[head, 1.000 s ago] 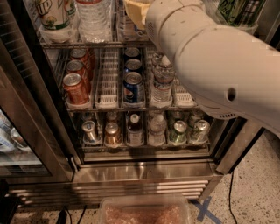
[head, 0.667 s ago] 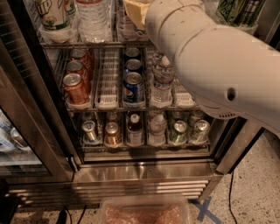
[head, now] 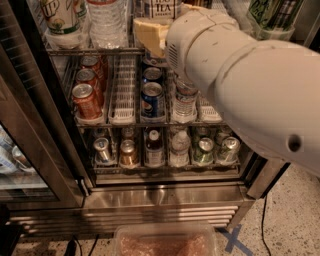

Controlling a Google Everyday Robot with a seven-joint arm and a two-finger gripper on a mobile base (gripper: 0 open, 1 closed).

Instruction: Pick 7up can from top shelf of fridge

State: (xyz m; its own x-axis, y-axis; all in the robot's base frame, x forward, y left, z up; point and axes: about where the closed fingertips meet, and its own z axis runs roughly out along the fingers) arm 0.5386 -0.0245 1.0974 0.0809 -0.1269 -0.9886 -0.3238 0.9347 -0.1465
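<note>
**Arm waits at the top shelf, apart from the 7up can**

Compared with one second ago, almost nothing moves. The gripper (head: 150, 34) stays at the top shelf (head: 90, 50) of the fridge (head: 160, 197), just below the TEA can (head: 161, 7). The 7up can (head: 62, 17) stands at the far left of this shelf, apart from the gripper. The white arm (head: 250, 85) hides most of the gripper. Whether it is open or holds something, I cannot tell. The top of the 7up can is cut off.

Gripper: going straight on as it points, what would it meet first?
Probably the clear water bottle on the top shelf, just left of the gripper; the 7up can stands farther left. Depth is unclear.
</note>
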